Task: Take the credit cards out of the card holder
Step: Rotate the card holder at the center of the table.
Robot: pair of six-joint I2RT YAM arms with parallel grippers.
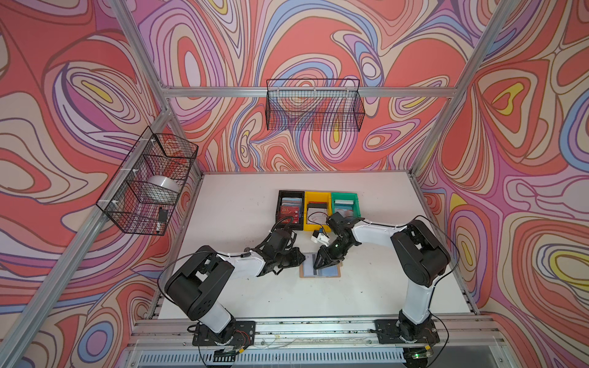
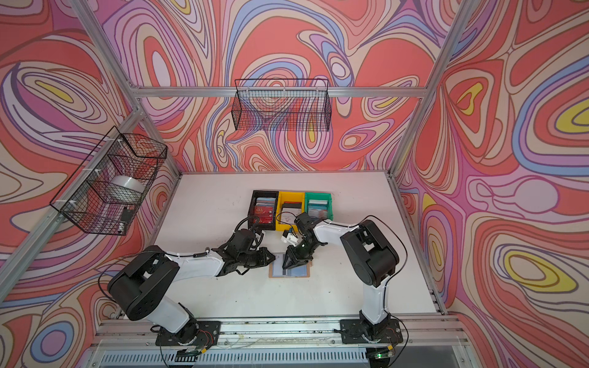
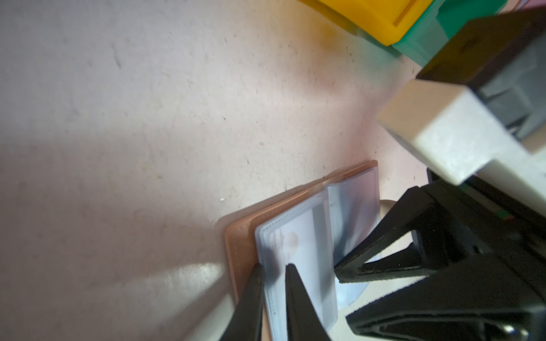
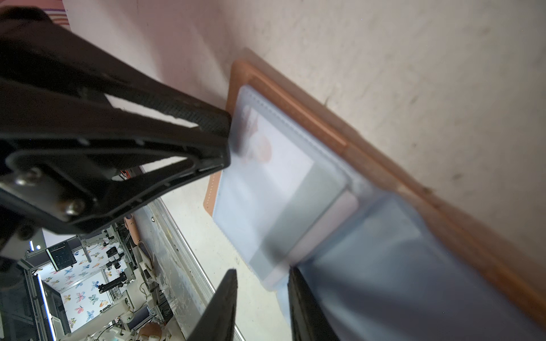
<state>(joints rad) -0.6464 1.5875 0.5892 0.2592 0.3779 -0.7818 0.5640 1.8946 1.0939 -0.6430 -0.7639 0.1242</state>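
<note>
Tan leather-like card holder (image 1: 333, 271) lies open on worktop (image 1: 242, 207), long axis left-right, clear bluish sleeves (image 4: 369, 236) up. Left end effector (image 3: 274, 267), narrow gap, straddles its left sleeve edge; right end effector (image 4: 261, 276), half-open, above its spine. Yellow plastic bin (image 1: 307, 207) beyond.

Bins (image 1: 314, 193) stand behind card holder (image 1: 333, 271); nearer table (image 1: 287, 296) open.
</note>
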